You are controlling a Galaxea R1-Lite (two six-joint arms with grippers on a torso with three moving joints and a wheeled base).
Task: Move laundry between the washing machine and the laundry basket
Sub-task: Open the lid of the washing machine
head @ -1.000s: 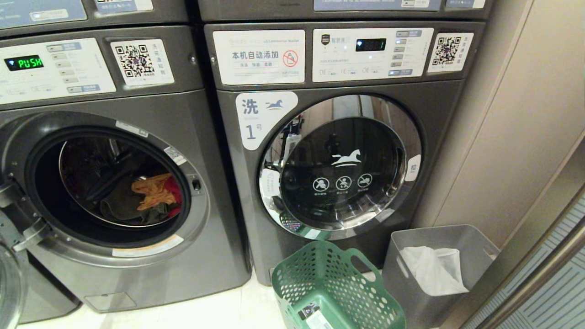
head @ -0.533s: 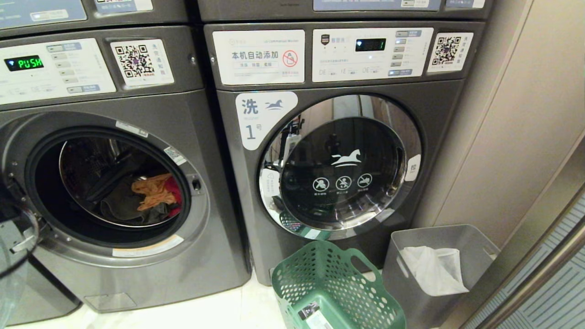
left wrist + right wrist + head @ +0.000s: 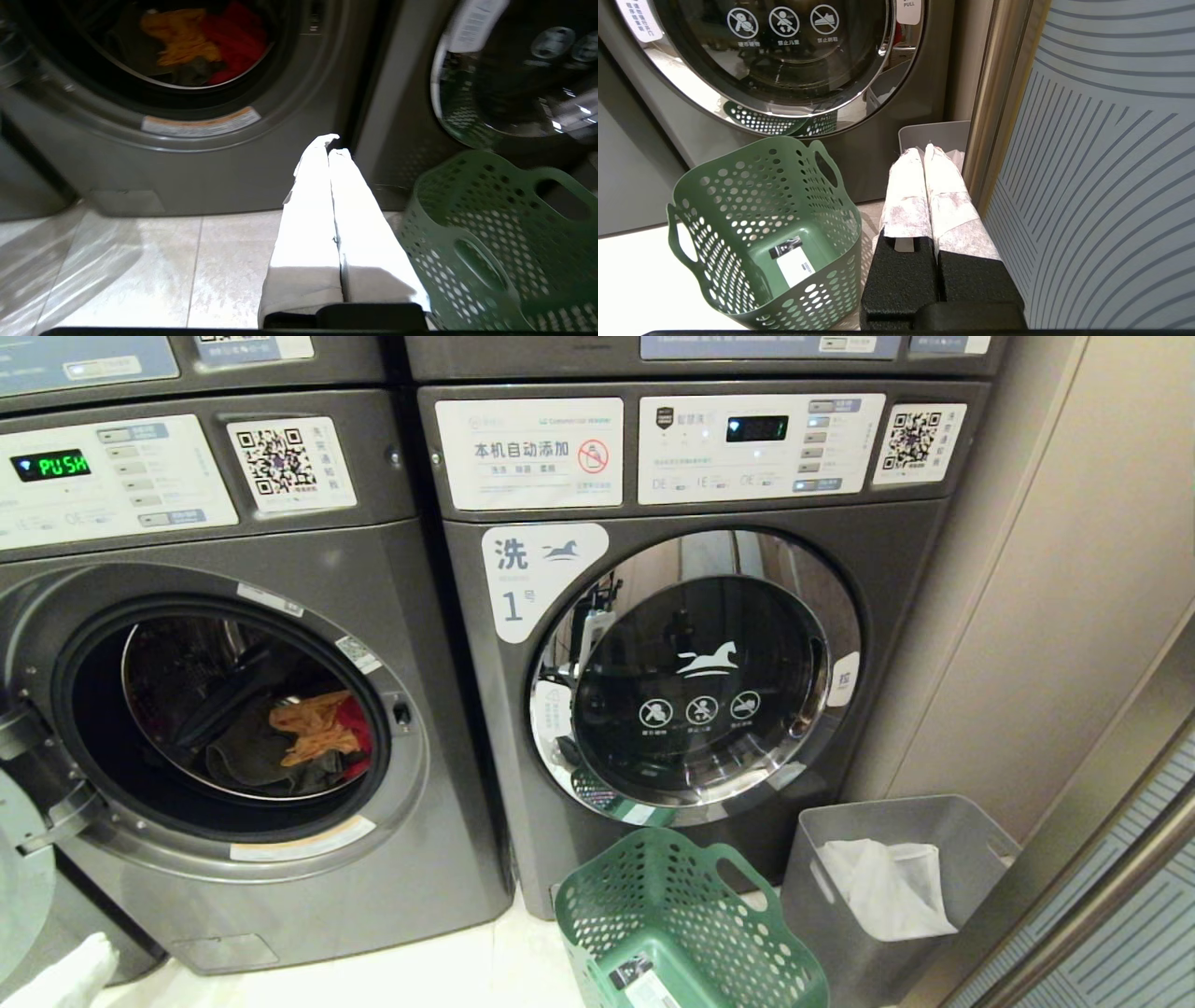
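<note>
The washing machine [image 3: 308, 560] on the left stands with its door [image 3: 23, 877] swung open. In its drum lies the laundry: a mustard-orange piece [image 3: 313, 723], a red one [image 3: 357, 728] and a dark grey-green one [image 3: 247, 756]. In the left wrist view the orange piece [image 3: 180, 35] lies beside the red one [image 3: 233, 37]. My left gripper [image 3: 331, 143] is shut and empty, low before the washer's front and left of the green laundry basket [image 3: 467, 219]. Its white fingers [image 3: 65, 980] show at the head view's bottom corner. My right gripper [image 3: 923, 150] is shut and empty, parked right of the basket [image 3: 738, 186].
A second washer labelled 1 [image 3: 695, 672] with its door closed stands right of the open one. The empty basket [image 3: 607, 905] sits on the floor before it. A grey bin [image 3: 896, 814] holding a white bag [image 3: 887, 887] stands by the wall. A striped panel [image 3: 1111, 163] is close beside the right gripper.
My left arm has swung down past the open door, and its white fingers have come into the head view's bottom left corner. The laundry, the basket and the right arm have not moved.
</note>
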